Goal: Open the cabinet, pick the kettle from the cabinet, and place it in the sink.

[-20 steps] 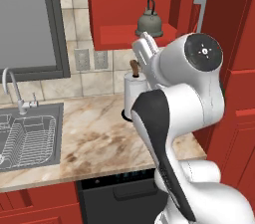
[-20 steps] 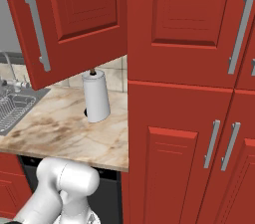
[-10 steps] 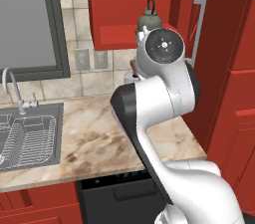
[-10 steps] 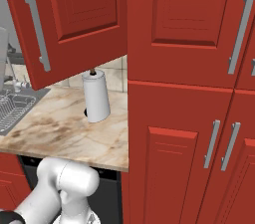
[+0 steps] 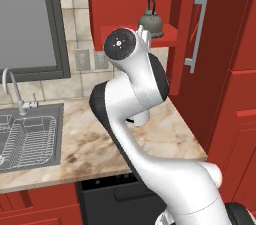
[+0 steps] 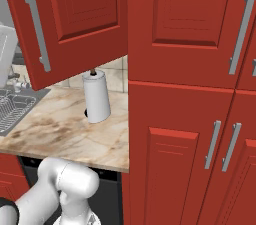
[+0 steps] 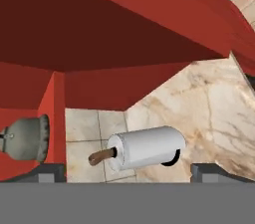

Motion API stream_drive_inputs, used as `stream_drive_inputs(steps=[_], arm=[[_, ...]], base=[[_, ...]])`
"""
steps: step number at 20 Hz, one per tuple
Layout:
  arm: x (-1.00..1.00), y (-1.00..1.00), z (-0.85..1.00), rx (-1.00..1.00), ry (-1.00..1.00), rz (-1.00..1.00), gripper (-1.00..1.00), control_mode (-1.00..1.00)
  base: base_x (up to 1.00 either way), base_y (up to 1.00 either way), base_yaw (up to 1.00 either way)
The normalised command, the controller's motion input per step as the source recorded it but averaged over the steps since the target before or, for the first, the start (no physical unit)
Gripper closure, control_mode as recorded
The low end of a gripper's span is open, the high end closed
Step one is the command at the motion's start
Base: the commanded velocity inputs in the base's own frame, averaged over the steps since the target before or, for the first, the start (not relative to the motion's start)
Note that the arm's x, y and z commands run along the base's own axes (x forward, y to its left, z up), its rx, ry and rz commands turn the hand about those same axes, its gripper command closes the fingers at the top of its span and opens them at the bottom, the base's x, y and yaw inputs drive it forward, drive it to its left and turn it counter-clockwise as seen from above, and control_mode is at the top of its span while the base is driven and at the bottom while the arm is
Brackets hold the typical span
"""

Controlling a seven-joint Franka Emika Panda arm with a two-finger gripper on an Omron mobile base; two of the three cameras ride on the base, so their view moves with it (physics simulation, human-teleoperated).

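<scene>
Red wall cabinet point(image 5: 150, 4) is standing open, its door point(image 6: 70, 24) swinging out over the marble counter point(image 5: 85, 144) with the long silver bar handle point(image 5: 197, 29) facing outward. Steel sink point(image 5: 30, 136) is sitting at the counter's left end, well apart from the cabinet. White paper-towel roll point(image 7: 147, 147) is standing on the counter below the shelf. Grey-green kettle point(image 5: 151, 20) is resting upright on the cabinet shelf. Gripper point(image 7: 127, 170) is hanging released, fingertips point(image 7: 47, 171) spread wide, holding nothing.

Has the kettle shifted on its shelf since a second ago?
No. The kettle sits at the same spot on the cabinet shelf, just left of the open door's bar handle; only the arm swung.
</scene>
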Motion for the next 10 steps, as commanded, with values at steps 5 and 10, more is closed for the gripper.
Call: stream_drive_inputs(steps=[5,10], arm=[[0.20,-0.06,-0.03,0.00,0.00,-0.34,-1.00,-1.00],[0.04,-0.19,-0.02,0.00,-0.02,-0.23,-1.00,-1.00]], base=[[0.00,0.00,0.00],[0.00,0.00,0.00]])
